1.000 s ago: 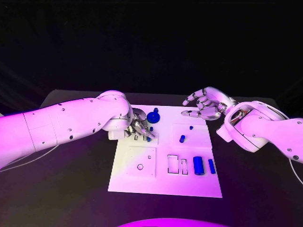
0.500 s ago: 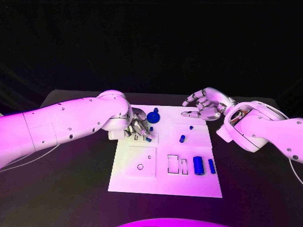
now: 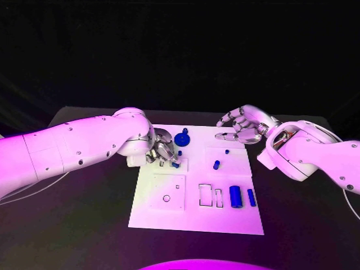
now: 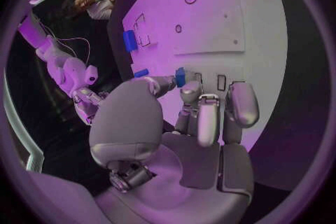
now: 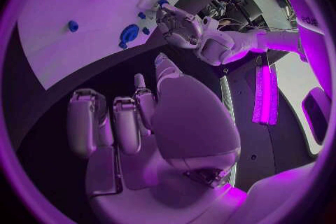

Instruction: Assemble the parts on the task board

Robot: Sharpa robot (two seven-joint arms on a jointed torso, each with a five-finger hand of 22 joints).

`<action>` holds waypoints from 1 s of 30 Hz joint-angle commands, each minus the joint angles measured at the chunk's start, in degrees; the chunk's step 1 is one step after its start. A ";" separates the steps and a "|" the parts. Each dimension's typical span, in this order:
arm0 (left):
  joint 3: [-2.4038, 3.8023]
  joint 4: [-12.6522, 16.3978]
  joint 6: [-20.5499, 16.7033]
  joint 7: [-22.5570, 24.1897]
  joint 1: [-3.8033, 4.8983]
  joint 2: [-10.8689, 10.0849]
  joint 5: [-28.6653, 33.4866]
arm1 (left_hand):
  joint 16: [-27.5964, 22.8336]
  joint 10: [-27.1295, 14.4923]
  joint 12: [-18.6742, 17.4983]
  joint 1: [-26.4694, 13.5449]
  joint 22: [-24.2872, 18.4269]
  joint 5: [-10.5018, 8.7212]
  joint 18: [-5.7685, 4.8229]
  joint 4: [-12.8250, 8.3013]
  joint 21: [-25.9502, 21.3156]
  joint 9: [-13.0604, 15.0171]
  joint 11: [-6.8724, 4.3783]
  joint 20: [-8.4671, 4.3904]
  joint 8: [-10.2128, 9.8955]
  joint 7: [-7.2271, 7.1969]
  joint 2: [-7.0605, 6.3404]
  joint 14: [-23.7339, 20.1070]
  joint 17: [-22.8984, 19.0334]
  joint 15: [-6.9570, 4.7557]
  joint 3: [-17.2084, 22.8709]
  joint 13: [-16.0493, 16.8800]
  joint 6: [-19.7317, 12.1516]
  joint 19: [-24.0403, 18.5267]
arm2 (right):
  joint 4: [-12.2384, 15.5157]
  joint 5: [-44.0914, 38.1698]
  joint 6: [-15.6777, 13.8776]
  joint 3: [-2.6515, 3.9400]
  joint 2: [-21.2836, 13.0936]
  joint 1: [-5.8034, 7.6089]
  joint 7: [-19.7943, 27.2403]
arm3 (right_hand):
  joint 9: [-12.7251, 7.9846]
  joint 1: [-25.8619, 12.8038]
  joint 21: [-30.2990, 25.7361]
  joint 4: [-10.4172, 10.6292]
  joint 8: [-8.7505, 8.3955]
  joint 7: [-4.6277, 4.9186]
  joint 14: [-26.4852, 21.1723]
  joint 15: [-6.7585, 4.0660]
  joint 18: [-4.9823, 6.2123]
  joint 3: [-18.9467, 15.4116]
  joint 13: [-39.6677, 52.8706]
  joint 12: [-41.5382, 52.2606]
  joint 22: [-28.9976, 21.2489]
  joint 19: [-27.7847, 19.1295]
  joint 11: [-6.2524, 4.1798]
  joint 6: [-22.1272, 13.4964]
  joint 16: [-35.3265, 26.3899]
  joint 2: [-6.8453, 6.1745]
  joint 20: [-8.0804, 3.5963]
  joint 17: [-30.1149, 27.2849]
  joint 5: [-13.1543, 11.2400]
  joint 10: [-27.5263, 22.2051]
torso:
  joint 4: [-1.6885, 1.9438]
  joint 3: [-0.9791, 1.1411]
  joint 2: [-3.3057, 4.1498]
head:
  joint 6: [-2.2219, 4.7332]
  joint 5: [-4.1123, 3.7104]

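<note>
My left hand [image 3: 162, 152] pinches a small blue part [image 4: 181, 77] (mostly hidden by fingers [image 4: 209, 117]) over the task board [image 3: 198, 214]. My right hand [image 3: 243, 125] hovers, fingers apart, holding nothing.

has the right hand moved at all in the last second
No. The right hand hangs at the same spot over the far right corner of the white board.

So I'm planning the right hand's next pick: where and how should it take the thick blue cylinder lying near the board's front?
Grip the cylinder across its middle, coming straight down from above. It lies flat on the board, long axis running front to back, so fingers can close on its two long sides. A thinner bar lies close on its right, so keep the fingers narrow there.
</note>
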 commanded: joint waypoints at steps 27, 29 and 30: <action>-0.83 5.96 -15.31 -0.92 -1.27 -3.91 -11.56 | -0.12 5.26 3.46 -5.67 5.84 17.13 -1.64 -15.29 3.70 3.28 -1.53 -1.36 1.73 -1.52 -2.73 4.66 10.54 -1.78 12.71 4.53 3.76 4.63 | -0.42 -0.64 1.02 0.02 -0.49 -0.12 0.36 | -0.12 -0.17 -0.41 0.17 0.38 0.21 4.12 0.41 0.52 0.25 2.58 -0.39 8.27 0.55 -0.11 -0.56 -0.36 0.68 0.18 7.54 0.49 -0.56 | -0.02 0.01 -0.03 | -0.74 0.68; -1.02 6.23 -15.99 -0.96 -1.58 -3.97 -12.63 | -0.12 5.34 3.52 -5.67 6.00 17.23 -1.68 -15.33 3.79 3.30 -1.56 -1.38 1.74 -1.54 -2.75 4.66 10.54 -1.80 12.74 4.61 3.82 4.75 | -0.41 -0.64 0.98 0.02 -0.49 -0.12 0.39 | -0.12 -0.17 -0.41 0.17 0.38 0.21 4.12 0.41 0.52 0.25 2.58 -0.39 8.27 0.55 -0.11 -0.56 -0.36 0.68 0.18 7.54 0.49 -0.56 | -0.03 0.00 -0.02 | -0.84 0.62; -1.12 6.35 -16.36 -1.00 -1.74 -4.00 -13.10 | -0.12 5.40 3.58 -5.66 6.12 17.28 -1.71 -15.36 3.86 3.31 -1.57 -1.40 1.76 -1.56 -2.76 4.66 10.54 -1.82 12.77 4.68 3.86 4.84 | -0.40 -0.64 0.96 0.02 -0.50 -0.12 0.42 | -0.12 -0.17 -0.41 0.17 0.38 0.21 4.12 0.41 0.52 0.25 2.58 -0.39 8.27 0.55 -0.11 -0.56 -0.36 0.68 0.18 7.54 0.49 -0.56 | -0.05 -0.01 0.00 | -0.86 0.63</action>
